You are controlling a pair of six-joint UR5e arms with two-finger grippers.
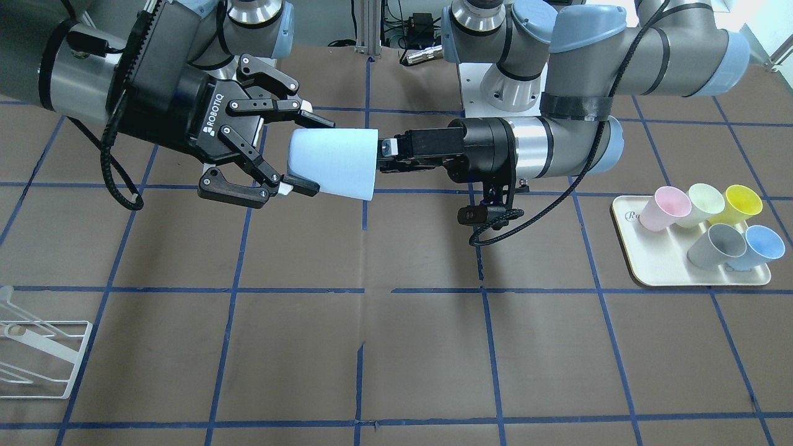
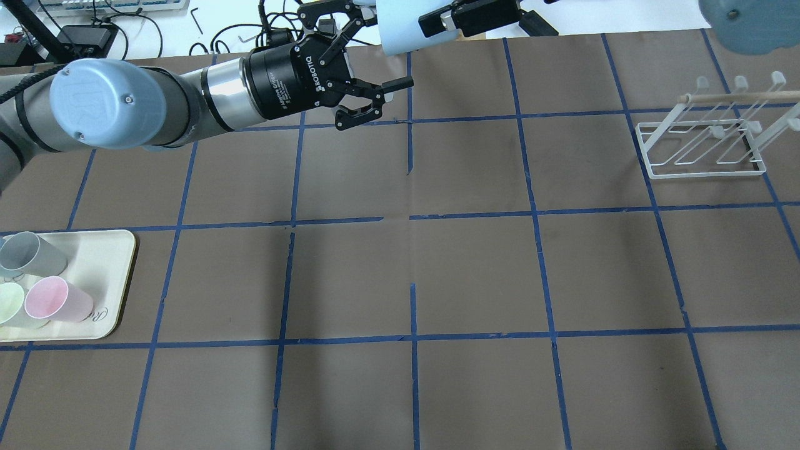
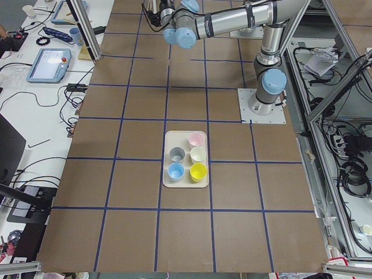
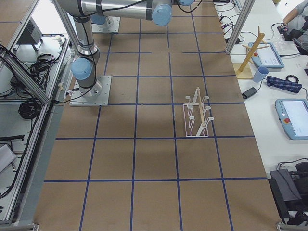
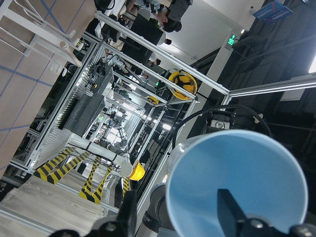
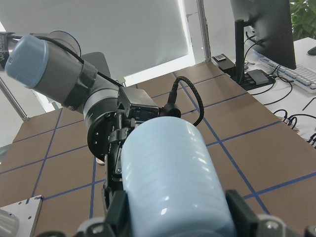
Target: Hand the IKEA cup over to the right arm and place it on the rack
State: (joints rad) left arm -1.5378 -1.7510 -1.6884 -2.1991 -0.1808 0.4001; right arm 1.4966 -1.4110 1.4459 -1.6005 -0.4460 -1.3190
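The pale blue IKEA cup (image 1: 337, 162) hangs on its side high over the table between both grippers; it also shows in the overhead view (image 2: 400, 28). My right gripper (image 1: 308, 153) comes in from the rack side. Its fingers press the cup's narrow base from both sides, as the right wrist view (image 6: 168, 168) shows. My left gripper (image 1: 385, 155), on the arm with the looped cable, is at the rim. In the left wrist view one finger (image 5: 228, 210) is inside the cup (image 5: 237, 182) and the other stands apart outside, so it is open. The white wire rack (image 1: 43, 353) stands empty.
A cream tray (image 1: 657, 272) on the robot's left holds pink, pale green, yellow and grey cups and a second blue cup (image 1: 759, 244). The rack (image 2: 700, 150) is on the robot's right, toward the far side of the table. Brown tabletop with blue tape lines lies between them.
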